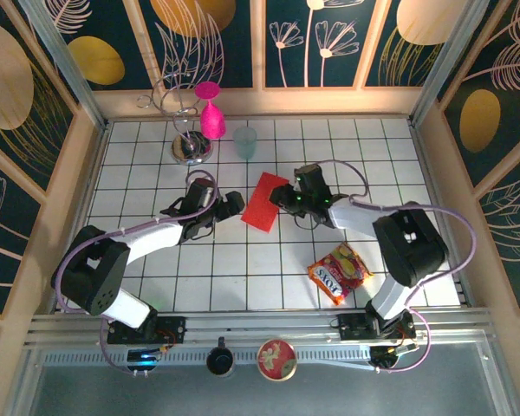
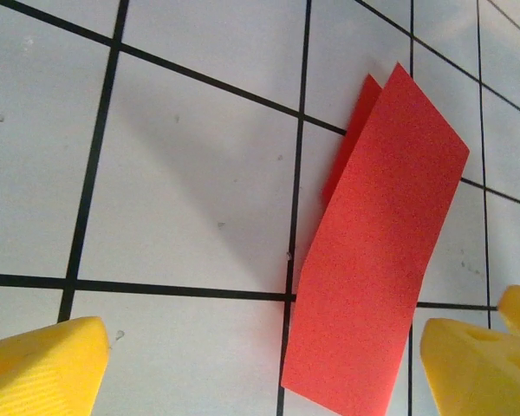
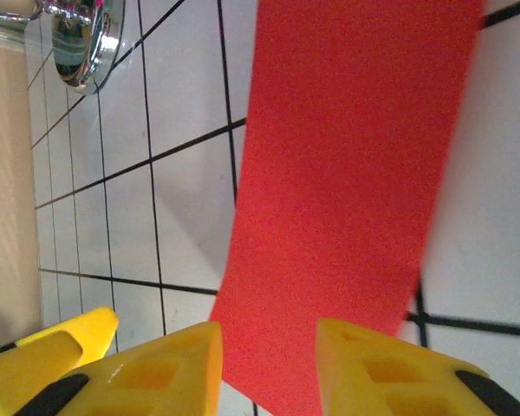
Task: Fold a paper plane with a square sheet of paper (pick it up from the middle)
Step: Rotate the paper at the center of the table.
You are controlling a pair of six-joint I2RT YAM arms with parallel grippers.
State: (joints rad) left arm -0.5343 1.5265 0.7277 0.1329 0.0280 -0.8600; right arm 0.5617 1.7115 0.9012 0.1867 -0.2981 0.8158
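Red paper folded in two, centre of table, btwn both grippers. L wrist view: top flap lifted off lower one. L gripper released, fingers wide apart, paper not gripped. R gripper at paper's right edge, fingers astride the sheet; can't tell if pinched. Snack pkt well apart, by R arm.

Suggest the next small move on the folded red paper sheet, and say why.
Probably close the right gripper on the thin bright red folded paper sheet. Its jaws stand apart with the sheet's end in the gap. The left gripper is wide open and off the sheet, and the upper layer looks lifted off the white gridded table.
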